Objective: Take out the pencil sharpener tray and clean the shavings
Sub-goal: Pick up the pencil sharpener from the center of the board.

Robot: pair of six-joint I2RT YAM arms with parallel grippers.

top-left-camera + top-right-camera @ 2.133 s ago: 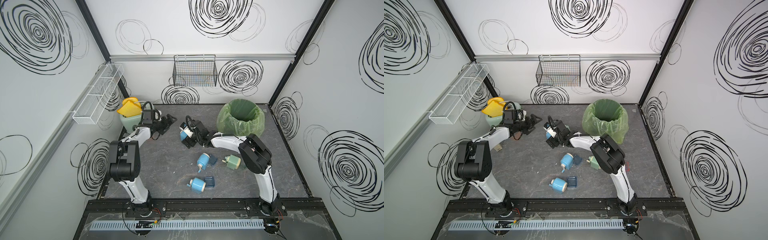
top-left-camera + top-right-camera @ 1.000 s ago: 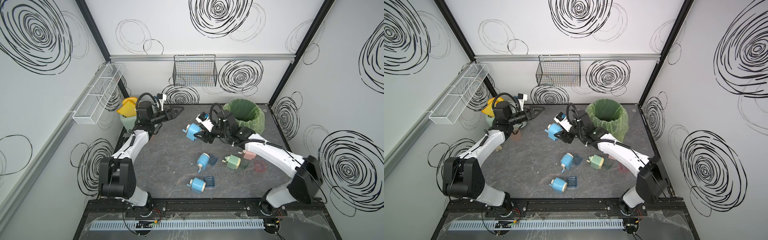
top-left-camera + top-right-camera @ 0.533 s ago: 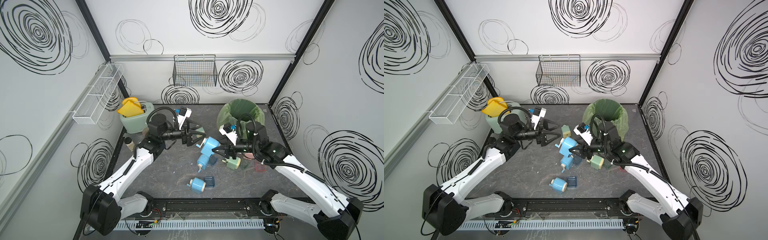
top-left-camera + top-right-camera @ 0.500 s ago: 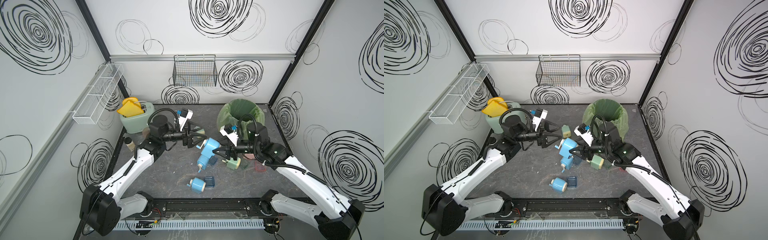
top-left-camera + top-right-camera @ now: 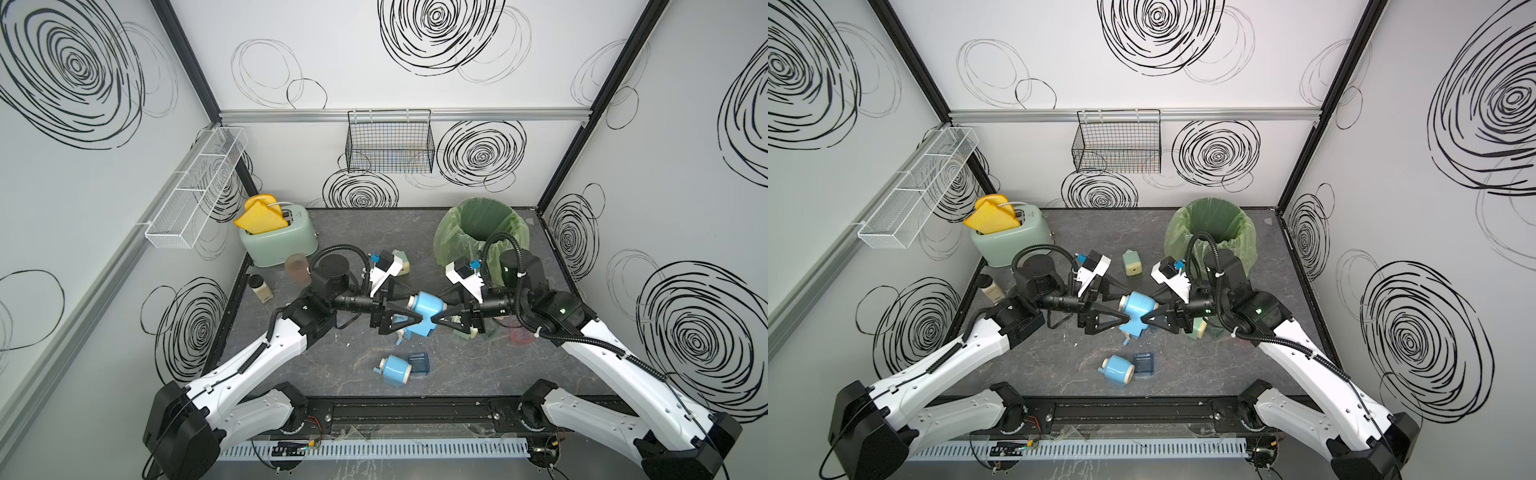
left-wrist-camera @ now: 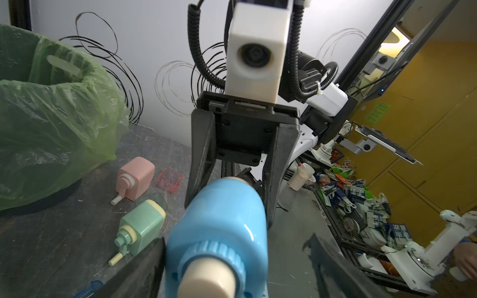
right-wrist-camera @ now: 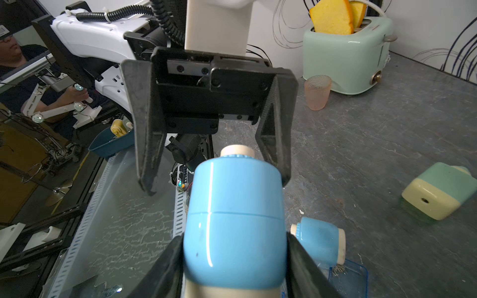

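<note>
A light-blue pencil sharpener hangs in the air over the middle of the table. My right gripper is shut on its body, one finger on each side. My left gripper faces it from the opposite side, open around the cream knob end. One left finger lies against the blue shell and the other stands well apart. The held sharpener's own tray does not show.
On the table lie two other blue sharpeners, a loose blue tray holding shavings, two green sharpeners, a pink sharpener and a red tray. The green-lined bin stands back right, the toaster and pink cup back left.
The right gripper closed on the blue sharpener and lifted it off the table. The left gripper moved in from the back left until its fingers flank the knob end, and its jaws narrowed slightly.
</note>
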